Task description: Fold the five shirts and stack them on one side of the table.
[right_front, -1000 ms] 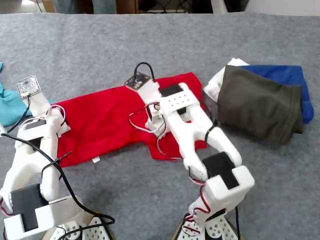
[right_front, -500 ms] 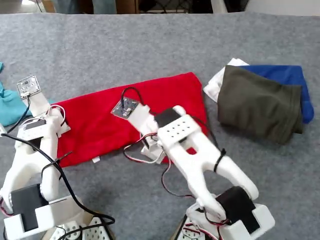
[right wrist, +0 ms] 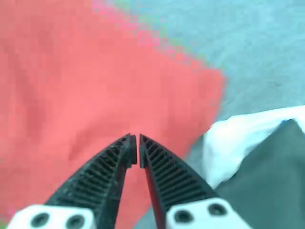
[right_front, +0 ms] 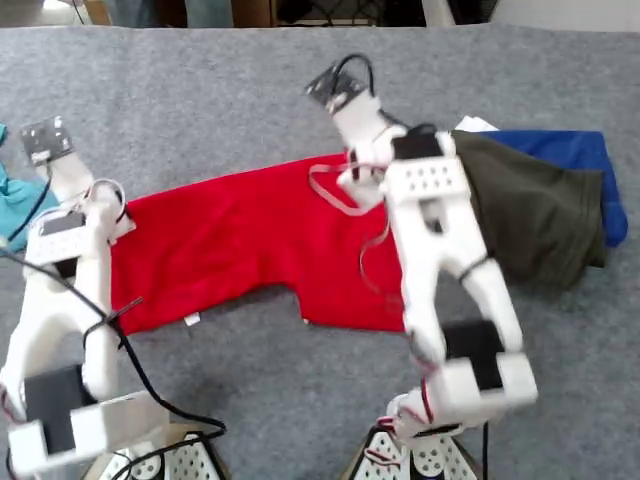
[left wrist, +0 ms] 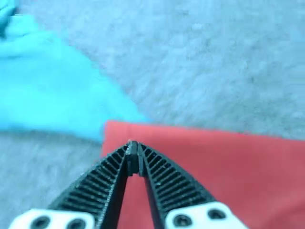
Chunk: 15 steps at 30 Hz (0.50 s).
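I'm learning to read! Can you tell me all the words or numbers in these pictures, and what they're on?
No words, numbers or signs can be read in any view.
White tag at the hem of the red shirt: too small to read.
Olive shirt, blue shirt and teal shirt: plain, no print shows.

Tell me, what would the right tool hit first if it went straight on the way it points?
Probably the red shirt. The right tool points down at it, near the corner beside the folded stack. How close it is, I can't tell.
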Available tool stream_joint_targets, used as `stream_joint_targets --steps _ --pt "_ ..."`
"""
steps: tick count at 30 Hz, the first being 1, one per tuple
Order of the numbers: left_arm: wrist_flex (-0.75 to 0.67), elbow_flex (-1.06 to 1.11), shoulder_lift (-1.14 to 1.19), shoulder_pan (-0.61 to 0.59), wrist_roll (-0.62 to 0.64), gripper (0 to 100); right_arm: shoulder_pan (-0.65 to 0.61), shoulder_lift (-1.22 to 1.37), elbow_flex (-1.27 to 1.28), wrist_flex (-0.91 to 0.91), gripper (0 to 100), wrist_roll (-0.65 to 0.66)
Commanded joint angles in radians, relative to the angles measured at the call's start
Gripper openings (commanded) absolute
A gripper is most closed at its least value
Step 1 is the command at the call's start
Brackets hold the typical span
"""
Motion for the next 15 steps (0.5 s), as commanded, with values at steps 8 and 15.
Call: stream_joint_targets --steps 8,15 --pt "0.048 -0.39 0.428 -0.059 0.006 3 0.086 0.691 -0.756 -0.014 1.8 -0.034" --pt "0.238 -0.581 0.542 -0.05 -0.002 3 0.13 1.017 -1.224 0.152 1.8 -0.032"
